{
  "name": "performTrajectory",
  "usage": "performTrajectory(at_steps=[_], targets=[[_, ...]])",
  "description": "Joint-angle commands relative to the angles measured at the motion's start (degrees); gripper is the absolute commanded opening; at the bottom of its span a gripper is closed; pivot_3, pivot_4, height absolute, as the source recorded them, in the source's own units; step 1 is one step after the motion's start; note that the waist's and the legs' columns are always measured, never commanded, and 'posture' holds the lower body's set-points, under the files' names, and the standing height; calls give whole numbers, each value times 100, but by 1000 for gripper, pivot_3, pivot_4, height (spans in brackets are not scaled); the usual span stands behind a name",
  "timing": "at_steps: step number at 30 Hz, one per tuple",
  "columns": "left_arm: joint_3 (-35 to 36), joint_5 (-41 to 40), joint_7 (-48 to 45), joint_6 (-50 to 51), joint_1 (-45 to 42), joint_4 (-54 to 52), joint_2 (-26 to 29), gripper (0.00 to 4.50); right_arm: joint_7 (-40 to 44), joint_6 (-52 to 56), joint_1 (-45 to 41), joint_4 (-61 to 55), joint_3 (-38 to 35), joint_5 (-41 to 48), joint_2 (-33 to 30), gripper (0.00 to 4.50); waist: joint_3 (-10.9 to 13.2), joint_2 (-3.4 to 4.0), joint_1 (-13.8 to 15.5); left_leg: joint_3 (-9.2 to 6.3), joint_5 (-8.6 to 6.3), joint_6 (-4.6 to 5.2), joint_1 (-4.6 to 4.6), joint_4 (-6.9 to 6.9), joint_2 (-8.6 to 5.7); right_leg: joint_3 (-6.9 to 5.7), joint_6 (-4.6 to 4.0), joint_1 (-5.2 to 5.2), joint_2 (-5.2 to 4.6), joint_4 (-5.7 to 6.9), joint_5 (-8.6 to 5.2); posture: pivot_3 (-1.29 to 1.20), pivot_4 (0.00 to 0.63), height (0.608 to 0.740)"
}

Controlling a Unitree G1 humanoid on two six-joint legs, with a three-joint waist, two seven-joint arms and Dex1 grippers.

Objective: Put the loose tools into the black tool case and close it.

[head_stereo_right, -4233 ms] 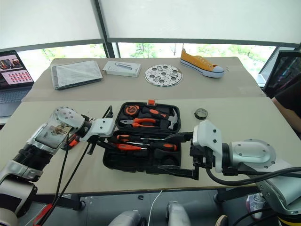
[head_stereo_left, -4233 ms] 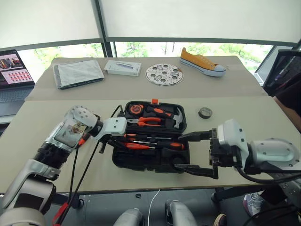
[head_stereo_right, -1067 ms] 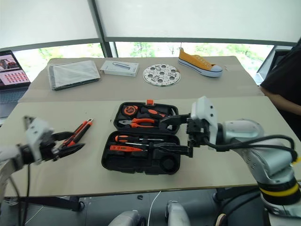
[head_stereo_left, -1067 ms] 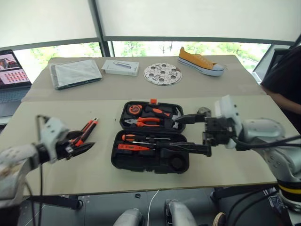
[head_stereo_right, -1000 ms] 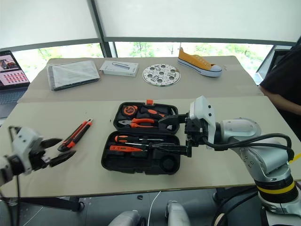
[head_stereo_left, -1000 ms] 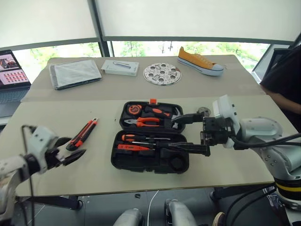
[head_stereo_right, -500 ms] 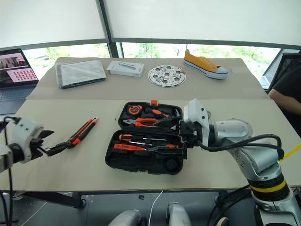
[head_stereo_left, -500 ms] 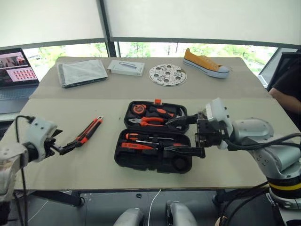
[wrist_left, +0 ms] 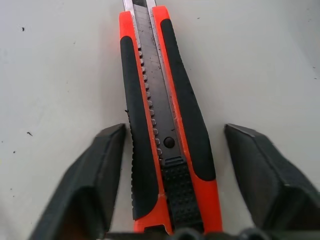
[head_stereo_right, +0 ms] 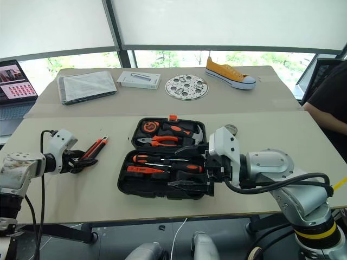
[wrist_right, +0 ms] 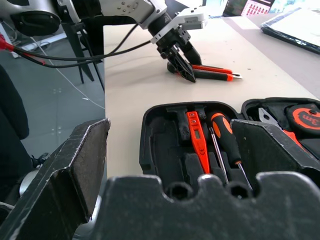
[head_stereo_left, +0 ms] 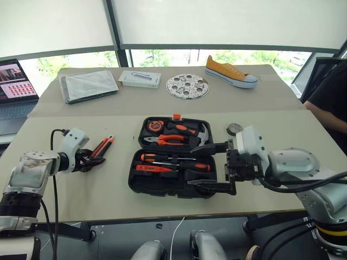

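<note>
Knife (wrist_left: 165,125) lies flat near the tabletop's (head_stereo_left: 162,208) left edge, with the open case (head_stereo_left: 173,160) in the middle. It looks light and stiff, with rubbery black grips that should not slip, so the fat handle end is the best place to hold. The blade end is sharp, so stay off it. The left pincer (head_stereo_left: 89,161) is about half open, one finger on each side of the handle, not yet squeezing. The right pincer (head_stereo_left: 212,167) is wide open over the case's right side, holding nothing.
</note>
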Motion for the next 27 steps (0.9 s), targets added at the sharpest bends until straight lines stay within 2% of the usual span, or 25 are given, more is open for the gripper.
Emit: performTrajectory(at_steps=[1,4,9,13,19,27], targets=[[379,-370,-379,-345,40,-236,19,1732,-54,38,30,-129,-255,114,-95,4500,0,0,4,0,1,2,-1,-1,1,-1,-1,-2,1,0,0,0,150,737],[578,-927,-1113,-579,-4,-935,118,1703,19,190,198,-190,-417,351,-271,4500,1,-2,19,0,3,4,-31,8,-1,-7,-5,-31,2,0,3,0,150,737],[97,-1569,-2334,-244,-62,-2382,575,1703,220,38,747,-434,-576,233,-614,4500,1,-3,23,-4,-5,17,-76,36,-11,-37,-4,-61,-6,-4,4,0,150,737],[-830,-1017,-2934,-932,-145,-2798,791,1703,193,2,1014,-561,-673,239,-656,4500,1,-1,-24,1,-7,15,-87,45,-9,-35,-6,-68,-10,-5,5,0,150,737],[-1967,-350,-3215,-1370,-754,-2632,312,1703,-84,-7,1181,-669,-735,177,-561,4500,2,-3,27,3,-1,5,-88,50,7,-1,-23,-57,-7,-4,18,0,150,737],[-2663,284,-3455,-1916,-1293,-2056,-211,1703,-504,-8,1405,-872,-812,165,-459,4500,2,-4,28,3,-1,10,-93,60,3,-5,-19,-62,-3,-4,21,0,150,737]])
